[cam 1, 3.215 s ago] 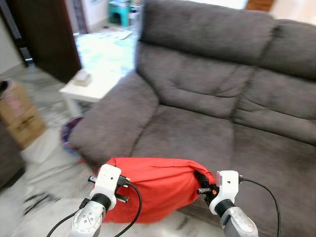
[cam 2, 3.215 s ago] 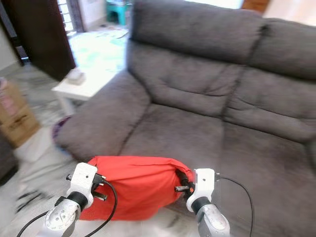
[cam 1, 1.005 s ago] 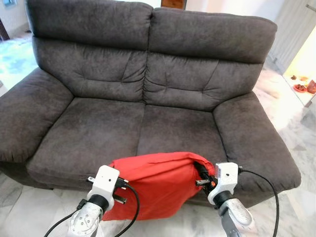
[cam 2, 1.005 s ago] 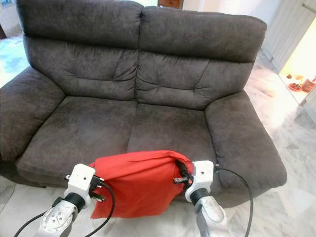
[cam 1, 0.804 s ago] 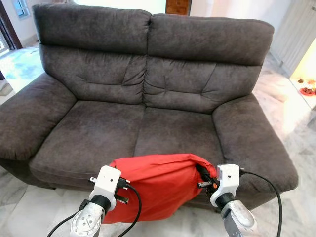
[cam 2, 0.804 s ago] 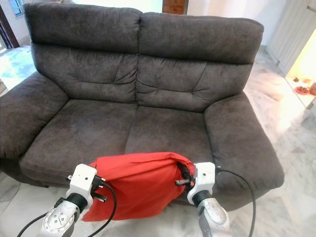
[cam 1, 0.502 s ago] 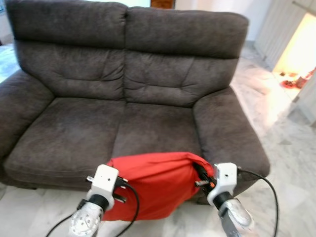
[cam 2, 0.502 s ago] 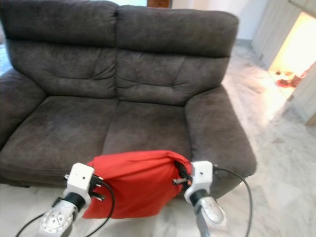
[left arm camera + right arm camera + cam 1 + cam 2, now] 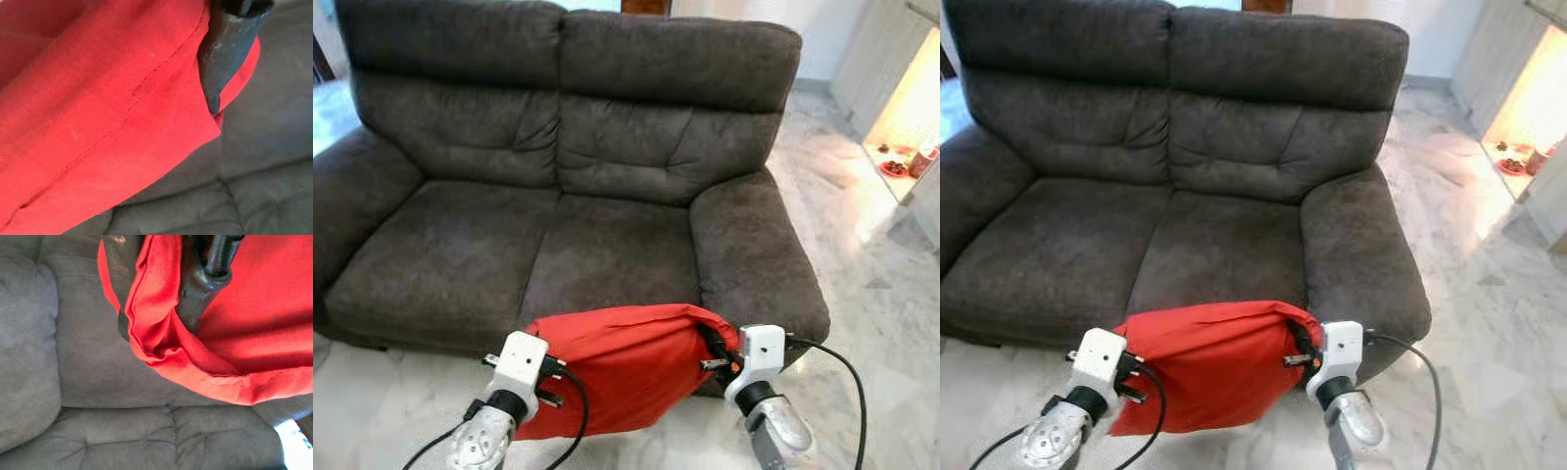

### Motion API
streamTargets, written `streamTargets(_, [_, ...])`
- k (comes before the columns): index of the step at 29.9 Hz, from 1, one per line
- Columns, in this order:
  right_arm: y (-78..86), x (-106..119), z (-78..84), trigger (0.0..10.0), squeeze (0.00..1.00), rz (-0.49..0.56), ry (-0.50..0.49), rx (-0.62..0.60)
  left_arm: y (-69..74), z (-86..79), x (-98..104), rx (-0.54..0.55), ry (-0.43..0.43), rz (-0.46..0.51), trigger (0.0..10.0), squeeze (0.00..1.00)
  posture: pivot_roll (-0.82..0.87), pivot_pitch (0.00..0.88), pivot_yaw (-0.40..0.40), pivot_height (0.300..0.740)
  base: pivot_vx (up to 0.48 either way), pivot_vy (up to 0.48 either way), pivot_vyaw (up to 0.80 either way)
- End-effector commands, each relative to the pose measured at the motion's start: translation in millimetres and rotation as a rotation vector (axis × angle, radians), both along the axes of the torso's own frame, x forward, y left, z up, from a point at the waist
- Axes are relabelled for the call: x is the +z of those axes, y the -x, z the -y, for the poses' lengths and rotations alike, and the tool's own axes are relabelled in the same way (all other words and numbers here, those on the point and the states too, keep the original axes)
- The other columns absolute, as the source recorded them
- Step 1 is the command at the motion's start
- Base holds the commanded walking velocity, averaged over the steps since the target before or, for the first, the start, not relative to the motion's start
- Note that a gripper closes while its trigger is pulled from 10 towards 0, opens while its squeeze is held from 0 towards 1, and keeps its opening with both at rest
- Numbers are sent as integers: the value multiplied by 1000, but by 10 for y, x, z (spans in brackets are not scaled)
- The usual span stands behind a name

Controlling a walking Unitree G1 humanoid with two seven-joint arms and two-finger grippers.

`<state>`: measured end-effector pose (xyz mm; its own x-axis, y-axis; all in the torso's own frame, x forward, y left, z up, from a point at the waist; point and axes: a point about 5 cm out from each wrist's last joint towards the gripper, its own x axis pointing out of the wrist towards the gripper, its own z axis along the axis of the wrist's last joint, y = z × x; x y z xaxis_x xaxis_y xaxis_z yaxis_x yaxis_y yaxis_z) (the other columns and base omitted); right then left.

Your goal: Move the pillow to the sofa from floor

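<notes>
Right then, I had the red pillow (image 9: 622,367) off the marble floor (image 9: 891,294), slung between both pincers just near of the dark grey sofa (image 9: 578,196). My right pincer (image 9: 161,298) pinched its right edge, cloth bunched between the fingers. My left pincer (image 9: 230,54) showed one finger against the seam; I couldn't tell its grip. Small dishes (image 9: 899,162) sat far right.
</notes>
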<state>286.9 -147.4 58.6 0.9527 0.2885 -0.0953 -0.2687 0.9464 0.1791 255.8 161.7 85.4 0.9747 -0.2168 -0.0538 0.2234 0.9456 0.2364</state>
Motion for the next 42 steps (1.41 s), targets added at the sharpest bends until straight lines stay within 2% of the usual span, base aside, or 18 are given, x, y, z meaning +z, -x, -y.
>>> streamTargets(1, [-9, 99, 146, 10000, 0, 54, 1, -77, -44, 40, 287, -25, -4, 151, 10000, 0, 70, 117, -63, 740, 0, 0, 0])
streamTargets(4, [-7, 84, 185, 10000, 0, 49, -7, -121, -96, 103, 304, -75, -31, 153, 10000, 0, 69, 111, -54, 740, 0, 0, 0])
streamTargets(8, [-10, 81, 183, 10000, 0, 47, -18, -138, -122, 213, 303, -157, -3, 135, 10000, 0, 59, 106, -48, 740, 0, 0, 0])
streamTargets(10, [-8, 96, 176, 10000, 0, 55, -23, -144, -124, 274, 298, -232, -69, 138, 10000, 0, 58, 99, -43, 740, 0, 0, 0])
streamTargets(13, [-4, 94, 199, 10000, 0, 54, -18, -164, -151, 246, 310, -255, -134, 154, 10000, 0, 60, 98, -44, 740, 0, 0, 0])
streamTargets(23, [35, 43, 356, 10000, 0, 30, 3, -263, -182, 25, 247, -135, -89, 106, 10000, 0, 59, 95, -49, 740, 0, 0, 0])
streamTargets(26, [43, 50, 344, 10000, 0, 36, 4, -257, -203, -62, 294, -70, -55, 130, 10000, 0, 61, 91, -50, 740, 0, 0, 0])
streamTargets(35, [-9, 160, 309, 10000, 0, 91, -20, -260, -230, -151, 347, 13, 7, 146, 10000, 0, 64, 78, -52, 740, 0, 0, 0])
streamTargets(42, [-22, 177, 309, 10000, 0, 92, -20, -259, -231, -173, 368, 21, 7, 156, 10000, 0, 65, 77, -55, 740, 0, 0, 0])
